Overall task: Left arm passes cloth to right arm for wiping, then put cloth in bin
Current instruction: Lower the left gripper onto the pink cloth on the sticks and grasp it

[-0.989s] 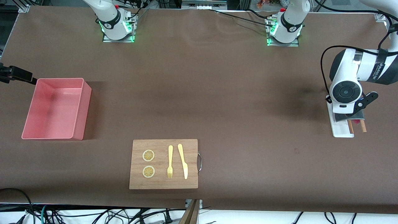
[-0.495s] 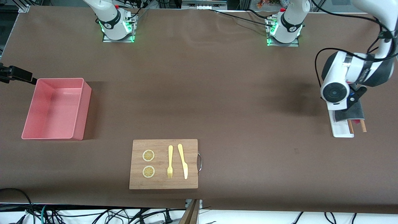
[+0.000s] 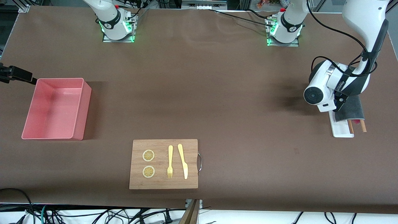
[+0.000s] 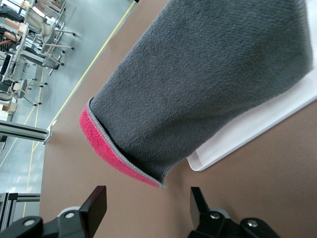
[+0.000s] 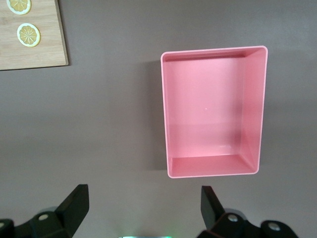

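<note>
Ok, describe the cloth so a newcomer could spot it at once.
Go to the left arm's end of the brown table, where a small white tray lies. The cloth is draped over that tray, beside two thin wooden sticks. It alone is soft and fuzzy: dark grey on top, a magenta-pink underside showing at its folded edge.

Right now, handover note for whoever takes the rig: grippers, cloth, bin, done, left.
Left gripper: open, at the edge of the cloth, not gripping it.
Right gripper: open, holding nothing, beside the bin; the right arm waits.
Cloth: grey face up, pink edge showing, draped on the white tray at the left arm's end of the table.
Bin: nothing in it, at the right arm's end.
Cutting board: nearer the front camera, carrying lemon slices, fork and knife.
Done: the left gripper has reached the cloth.
Left: grasp, pass to right arm, wipe, drop cloth in bin.
</note>
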Motion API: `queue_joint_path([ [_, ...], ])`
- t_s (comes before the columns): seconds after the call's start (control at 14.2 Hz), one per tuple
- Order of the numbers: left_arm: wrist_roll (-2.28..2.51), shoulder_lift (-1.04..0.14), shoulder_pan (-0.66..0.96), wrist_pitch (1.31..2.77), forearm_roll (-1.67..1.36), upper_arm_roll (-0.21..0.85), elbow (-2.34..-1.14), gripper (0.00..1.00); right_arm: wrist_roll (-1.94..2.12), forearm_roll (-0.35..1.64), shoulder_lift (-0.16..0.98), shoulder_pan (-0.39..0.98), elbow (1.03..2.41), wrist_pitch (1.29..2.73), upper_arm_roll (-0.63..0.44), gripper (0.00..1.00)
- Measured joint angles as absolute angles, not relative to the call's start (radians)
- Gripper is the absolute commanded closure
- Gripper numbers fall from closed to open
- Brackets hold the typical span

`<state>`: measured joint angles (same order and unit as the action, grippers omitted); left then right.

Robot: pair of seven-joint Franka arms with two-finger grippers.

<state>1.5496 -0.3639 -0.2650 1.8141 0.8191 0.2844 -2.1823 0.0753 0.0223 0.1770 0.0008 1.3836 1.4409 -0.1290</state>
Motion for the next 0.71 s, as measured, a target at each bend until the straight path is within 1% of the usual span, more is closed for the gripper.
queue_joint_path([
  [0.07,1.557,-0.370,-0.269,1.814,0.828,0.283,-2.182,0.26,0.075,0.022,0.177,0.001,1.384,1.441,-0.129,0.00],
  [0.21,1.579,-0.381,-0.280,1.815,0.847,0.281,-2.183,0.34,0.075,0.022,0.177,0.001,1.384,1.441,-0.129,0.00],
  [0.28,1.588,-0.387,-0.286,1.815,0.855,0.281,-2.183,0.40,0.075,0.022,0.177,0.001,1.384,1.441,-0.129,0.00],
  [0.35,1.596,-0.391,-0.289,1.815,0.859,0.281,-2.183,0.50,0.075,0.022,0.177,0.001,1.384,1.441,-0.129,0.00],
  [0.42,1.607,-0.394,-0.290,1.815,0.859,0.280,-2.185,0.54,0.075,0.022,0.177,0.001,1.384,1.441,-0.129,0.00],
  [0.49,1.617,-0.397,-0.290,1.815,0.859,0.280,-2.186,0.62,0.075,0.022,0.177,0.001,1.384,1.441,-0.129,0.00],
  [0.57,1.624,-0.401,-0.290,1.816,0.860,0.280,-2.188,0.64,0.075,0.022,0.177,0.001,1.384,1.441,-0.129,0.00],
  [0.71,1.629,-0.407,-0.290,1.817,0.860,0.280,-2.188,0.64,0.075,0.022,0.177,0.001,1.384,1.441,-0.129,0.00],
])
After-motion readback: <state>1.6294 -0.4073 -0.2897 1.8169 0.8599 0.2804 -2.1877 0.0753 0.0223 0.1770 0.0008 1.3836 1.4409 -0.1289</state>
